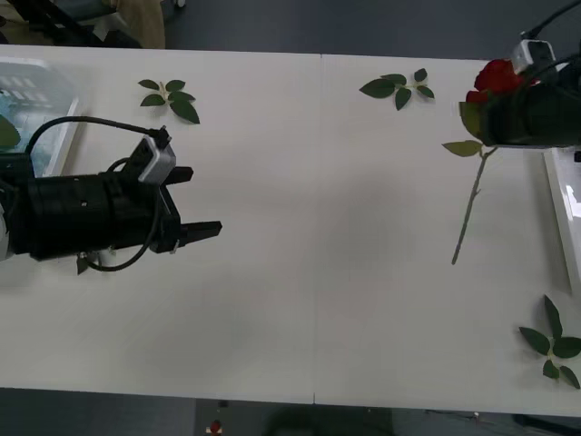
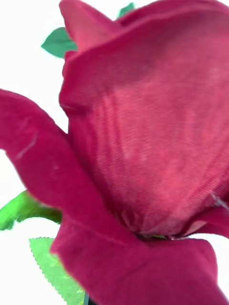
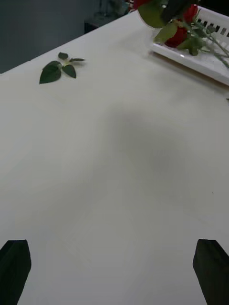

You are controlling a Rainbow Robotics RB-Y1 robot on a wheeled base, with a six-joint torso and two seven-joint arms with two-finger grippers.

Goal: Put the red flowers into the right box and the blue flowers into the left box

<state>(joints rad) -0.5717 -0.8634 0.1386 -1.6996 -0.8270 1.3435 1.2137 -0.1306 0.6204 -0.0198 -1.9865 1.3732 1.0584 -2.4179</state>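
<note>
I have the white table (image 1: 318,272) spread in front of me, with the left box (image 1: 36,100) at its far left corner and the right box (image 1: 565,218) showing as a thin white rim on the right. My left arm rests over the left side of the table, its left gripper (image 1: 192,202) idle, black jaws spread wide with nothing between them. My right arm is at the far right, just past the right box's upper end, and the right gripper (image 1: 508,113) carries a red rose (image 1: 495,77). The bloom sits against the wrist camera, so I cannot tell how the jaws stand or where they bite. The stem (image 1: 472,204) trails down and leftward over the table, outside the box.

My worry is the stem. If I release here, I judge the bloom may land near the rim while the stem drapes over it and tips the rose back out. Red blooms already lie in that box in the left wrist view (image 3: 183,33), and their stems could snag the new one. With the grip hidden, the flower could also slip early. Leaf sprigs (image 1: 398,88) lie near the path and could be swept along; another sprig (image 1: 172,95) lies well clear, as does a third (image 1: 556,350).
</note>
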